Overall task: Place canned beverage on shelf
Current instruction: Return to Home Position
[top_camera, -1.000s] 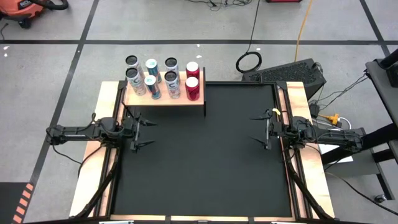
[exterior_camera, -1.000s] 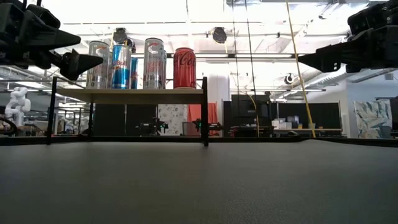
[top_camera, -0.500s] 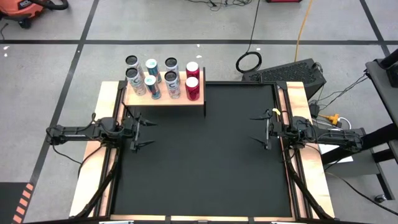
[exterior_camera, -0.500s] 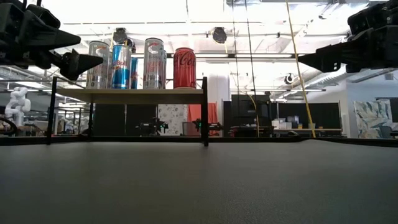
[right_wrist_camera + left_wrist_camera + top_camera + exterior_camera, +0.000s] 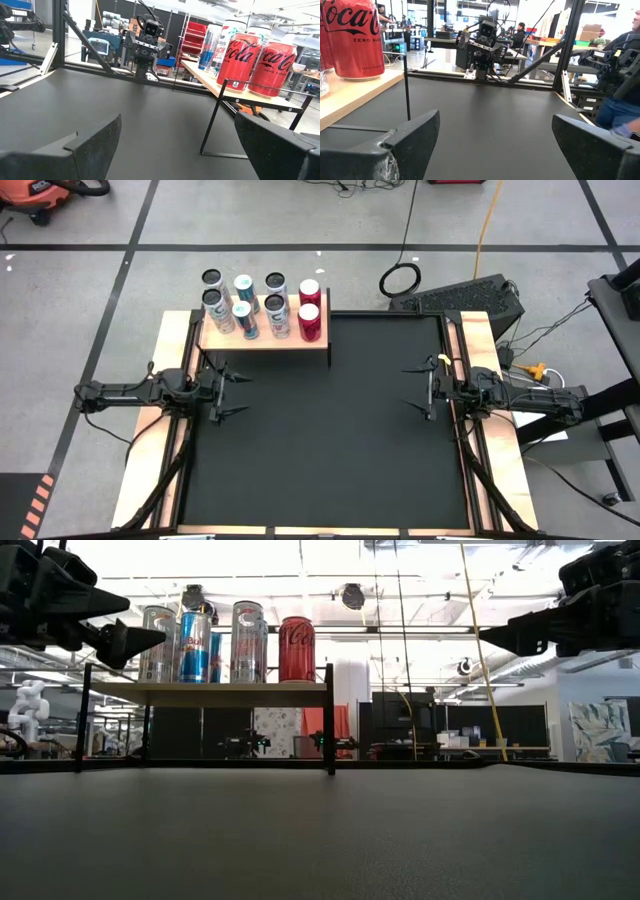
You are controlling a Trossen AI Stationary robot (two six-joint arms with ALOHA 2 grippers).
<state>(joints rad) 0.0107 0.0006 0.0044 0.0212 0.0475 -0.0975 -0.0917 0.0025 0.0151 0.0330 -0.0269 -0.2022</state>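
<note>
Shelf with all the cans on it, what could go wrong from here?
The left gripper, open, sits just before the shelf; a stray swing could knock its thin legs and topple the cans. The red cans stand at its end and might fall first. The right gripper, across the table, poses little risk.

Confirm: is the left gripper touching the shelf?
Apart. High view shows bare black table between the left gripper and the shelf. Right gripper waits opposite.

Eight upright cans (image 5: 276, 304), apparently in two rows, fill the wooden shelf (image 5: 222, 341).
</note>
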